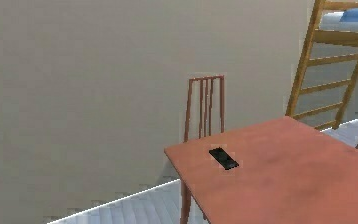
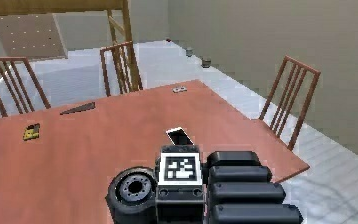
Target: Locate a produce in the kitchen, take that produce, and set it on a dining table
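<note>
Dining table [image 2: 97, 135] — reddish wood, chairs [image 2: 287, 95] set round. Gripper [image 2: 133, 196] — far end obscured; whether anything is held cannot be told.

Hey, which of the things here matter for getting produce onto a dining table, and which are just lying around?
For the job:
dining table

Just lying about:
phone
small dark-and-yellow item
dark flat strip
wooden chair
bunk-bed ladder
</note>
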Available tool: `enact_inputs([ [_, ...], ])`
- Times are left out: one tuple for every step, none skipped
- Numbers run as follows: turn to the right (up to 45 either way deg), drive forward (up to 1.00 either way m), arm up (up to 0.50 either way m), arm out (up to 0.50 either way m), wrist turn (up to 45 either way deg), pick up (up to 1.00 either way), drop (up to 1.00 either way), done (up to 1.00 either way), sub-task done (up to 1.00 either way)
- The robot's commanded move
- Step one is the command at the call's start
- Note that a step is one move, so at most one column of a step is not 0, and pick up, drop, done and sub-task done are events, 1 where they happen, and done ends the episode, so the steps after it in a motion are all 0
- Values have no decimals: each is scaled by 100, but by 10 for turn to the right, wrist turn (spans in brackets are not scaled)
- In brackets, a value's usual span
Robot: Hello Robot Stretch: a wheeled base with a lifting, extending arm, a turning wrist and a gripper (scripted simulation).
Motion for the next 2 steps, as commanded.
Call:
enact_inputs([
  [0,0,0,48,0,0,0,0,0],
  [0,0,0,0,390,0,0,0,0],
])
